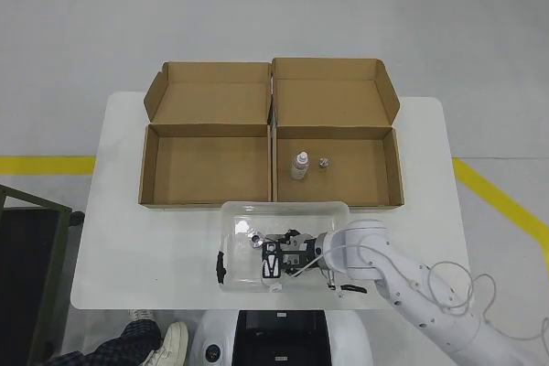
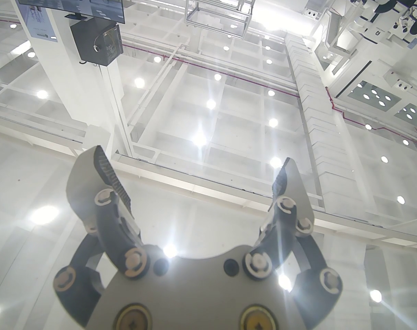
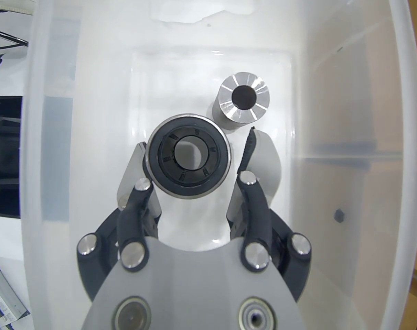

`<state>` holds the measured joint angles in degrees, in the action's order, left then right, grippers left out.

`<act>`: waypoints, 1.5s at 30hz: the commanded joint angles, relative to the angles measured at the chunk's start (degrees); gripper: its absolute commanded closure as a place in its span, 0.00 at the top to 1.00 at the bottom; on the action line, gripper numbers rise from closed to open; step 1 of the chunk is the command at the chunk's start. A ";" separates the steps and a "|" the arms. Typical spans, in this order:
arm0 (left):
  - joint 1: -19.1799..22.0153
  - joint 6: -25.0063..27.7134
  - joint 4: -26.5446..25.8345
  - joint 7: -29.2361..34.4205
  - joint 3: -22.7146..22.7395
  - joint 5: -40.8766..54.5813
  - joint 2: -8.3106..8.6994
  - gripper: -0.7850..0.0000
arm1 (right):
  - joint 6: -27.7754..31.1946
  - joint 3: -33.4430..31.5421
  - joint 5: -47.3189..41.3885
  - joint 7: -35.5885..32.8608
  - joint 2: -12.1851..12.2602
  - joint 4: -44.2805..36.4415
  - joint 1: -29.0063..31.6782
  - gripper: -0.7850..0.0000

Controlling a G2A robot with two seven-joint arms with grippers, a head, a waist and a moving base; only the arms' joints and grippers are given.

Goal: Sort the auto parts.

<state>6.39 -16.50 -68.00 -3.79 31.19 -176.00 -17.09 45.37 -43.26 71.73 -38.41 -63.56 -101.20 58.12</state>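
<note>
While inside the clear bin [image 3: 394, 104], right tool [image 3: 196, 140] spread around bearing [image 3: 188, 177]

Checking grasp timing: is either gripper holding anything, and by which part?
Nothing held: the right gripper straddles the black bearing, one finger clear of it; the left gripper is empty.

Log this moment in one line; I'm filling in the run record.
right gripper: open around bearing | bin: bearing, metal sleeve | left gripper: open, facing ceiling

Overhead; right wrist close (inside bin [image 3: 349, 104])
</note>
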 commanded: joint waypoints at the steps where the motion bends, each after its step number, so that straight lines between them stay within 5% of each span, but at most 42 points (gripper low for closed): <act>1: 0.00 0.00 0.00 0.00 0.00 0.00 0.00 1.00 | 0.11 0.13 -0.10 0.10 -0.05 0.11 -0.05 0.41; 5: 0.00 0.00 0.00 0.00 0.00 0.00 0.00 1.00 | 0.13 -0.08 -0.16 0.23 0.00 -0.34 0.07 0.08; 7: 0.00 0.00 0.00 0.00 0.00 0.00 0.00 1.00 | 0.09 -0.30 -0.20 0.34 0.07 -0.80 0.30 0.00; 31: 0.00 0.00 0.00 0.00 0.00 0.00 0.00 1.00 | -0.82 -9.96 -4.26 -0.68 2.62 -11.17 5.51 0.00; 45: 0.00 0.00 0.00 0.00 0.00 0.00 0.00 1.00 | -1.51 -14.57 -4.94 6.22 3.31 -16.27 6.54 0.00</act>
<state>6.39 -16.50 -68.00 -3.79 31.19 -176.00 -17.09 44.04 -57.68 66.65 -32.61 -60.24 -117.22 64.80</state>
